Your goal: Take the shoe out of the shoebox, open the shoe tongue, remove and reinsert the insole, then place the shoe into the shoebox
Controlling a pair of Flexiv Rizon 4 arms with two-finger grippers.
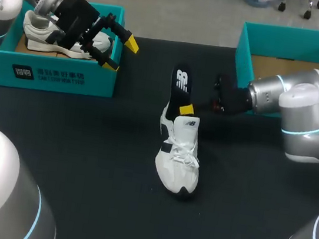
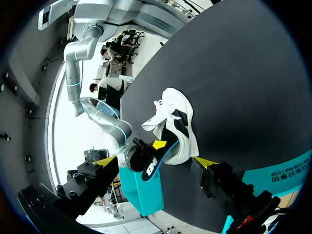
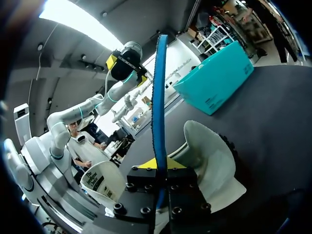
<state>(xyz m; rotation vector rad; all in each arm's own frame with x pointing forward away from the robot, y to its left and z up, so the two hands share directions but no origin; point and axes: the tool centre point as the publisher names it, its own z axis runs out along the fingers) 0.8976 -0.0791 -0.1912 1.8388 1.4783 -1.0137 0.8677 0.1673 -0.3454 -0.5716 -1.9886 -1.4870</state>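
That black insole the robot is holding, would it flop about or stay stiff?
Probably semi-stiff: pinched near one end by the right tool, the insole stays nearly straight beyond the grip. Seen edge-on in the right wrist view it looks thin, so it is likely light and bendy if pushed.

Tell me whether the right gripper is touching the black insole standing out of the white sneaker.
Touching. The right wrist view shows the right gripper shut on the black insole, seen edge-on between its fingers, beside the white sneaker.

White shoe [image 1: 179,158], black insole [image 1: 180,87] at heel
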